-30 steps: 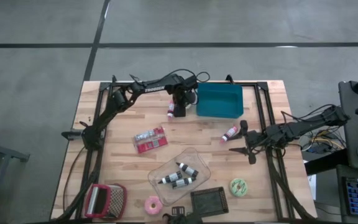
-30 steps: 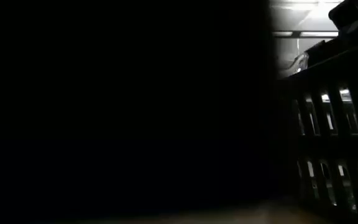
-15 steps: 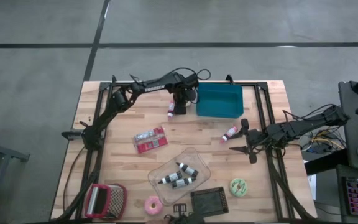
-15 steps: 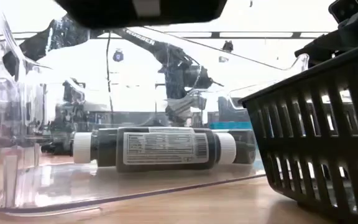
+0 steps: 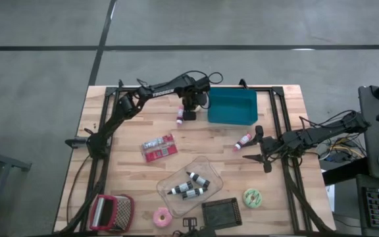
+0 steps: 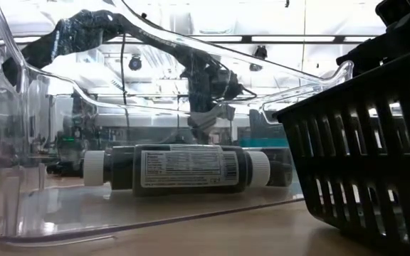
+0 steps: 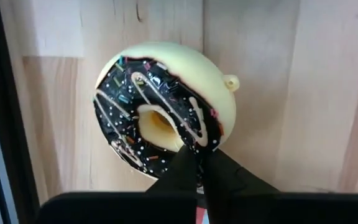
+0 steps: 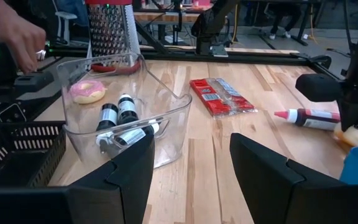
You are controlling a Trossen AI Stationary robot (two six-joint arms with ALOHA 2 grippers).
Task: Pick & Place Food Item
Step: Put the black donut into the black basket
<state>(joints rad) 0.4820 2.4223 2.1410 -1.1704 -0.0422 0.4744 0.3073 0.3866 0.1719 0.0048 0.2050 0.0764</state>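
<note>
A cream donut with chocolate icing and sprinkles [image 7: 166,109] fills the left wrist view, over the wooden table. My left gripper [image 7: 199,163] is shut on it, just left of the teal bin [image 5: 232,106] at the far side. In the high view the gripper [image 5: 189,114] hides the donut. A cream edge of the donut [image 8: 356,135] shows in the right wrist view. My right gripper [image 5: 258,149] waits open at the table's right, touching nothing. My left gripper pinches the donut's ring [image 7: 194,144] between its two fingers, at one spot on the iced rim. The fingers come from above, pointing down. The donut sits tilted, its icing turned up toward the wrist. Whether its far side rests on the table, I cannot tell.
A pink-capped tube [image 5: 180,116] lies beside the left gripper, and another tube [image 5: 243,141] lies near the right one. Mid-table are a red packet [image 5: 159,147] and a clear tub of bottles [image 5: 191,182]. Grater [image 5: 110,210], pink donut [image 5: 161,215], black basket [image 5: 221,212] and green donut [image 5: 252,197] line the near edge.
My left gripper has risen a little beside the teal bin, still pointing down. My right arm has kept still.
</note>
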